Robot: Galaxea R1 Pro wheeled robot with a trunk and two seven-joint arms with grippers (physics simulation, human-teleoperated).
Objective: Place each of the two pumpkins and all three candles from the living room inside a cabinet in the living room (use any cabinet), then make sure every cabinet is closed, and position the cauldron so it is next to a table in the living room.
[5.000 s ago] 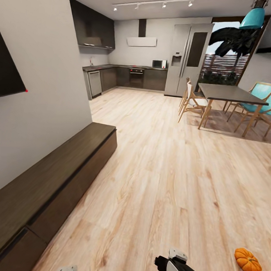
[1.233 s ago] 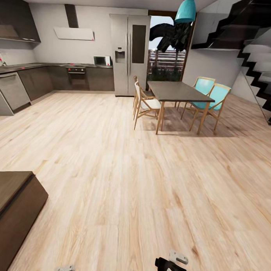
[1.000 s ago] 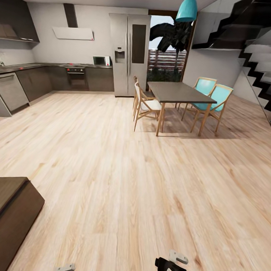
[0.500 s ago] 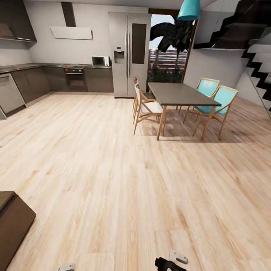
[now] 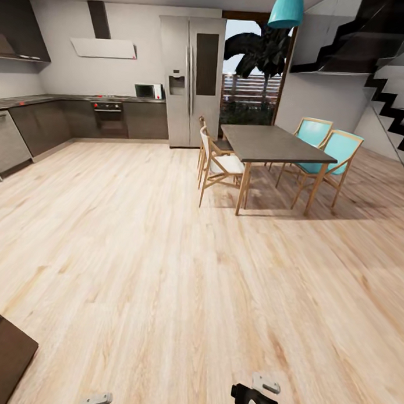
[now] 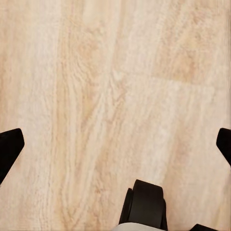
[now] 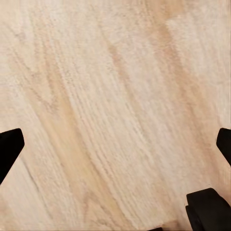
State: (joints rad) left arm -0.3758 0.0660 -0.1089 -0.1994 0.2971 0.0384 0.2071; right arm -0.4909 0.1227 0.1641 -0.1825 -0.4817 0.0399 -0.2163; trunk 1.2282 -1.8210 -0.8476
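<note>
- Left end effector (image 6: 115, 144) hangs over bare plank floor (image 6: 115, 72), fingertips spread wide apart and holding nothing, a posture that suits travel.
- Right end effector (image 7: 115, 144) is likewise splayed and unloaded above the floor, ready for a pickup.
- Cabinet (image 5: 4, 358) shows as one dark corner at the head view's lower left; it appears shut, though too little shows to be sure.
- Dining table (image 5: 268, 143) stands ahead with chairs (image 5: 338, 151), a possible spot for the cauldron.
</note>
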